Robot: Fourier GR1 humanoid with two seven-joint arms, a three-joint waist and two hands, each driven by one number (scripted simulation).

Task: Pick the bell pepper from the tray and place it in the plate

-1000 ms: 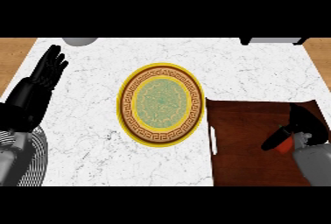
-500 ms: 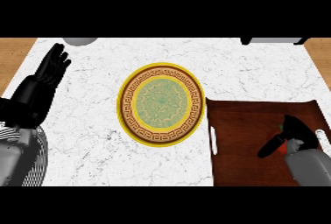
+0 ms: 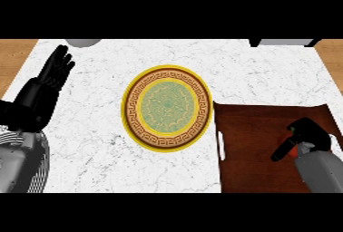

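A round plate [image 3: 166,108] with a yellow rim and green middle lies in the centre of the white marble counter, with nothing on it. A dark brown tray [image 3: 254,136] sits to its right. My right hand [image 3: 307,134] is down over the tray's right part, fingers curled round the red bell pepper [image 3: 292,154]. Only small red slivers of the pepper show beside the fingers. The pepper is still over the tray. My left hand [image 3: 47,86] rests open at the far left, fingers straight and pointing away, well clear of the plate.
A grey rounded object [image 3: 84,42] pokes in at the counter's far left edge and a dark item [image 3: 281,42] at the far right edge. A handle cut-out shows white at the tray's left end. Wooden floor shows past both far corners.
My right hand and forearm have shifted slightly left and down over the pepper, and less red shows now. The left hand has shifted slightly right; the plate and tray have not moved.
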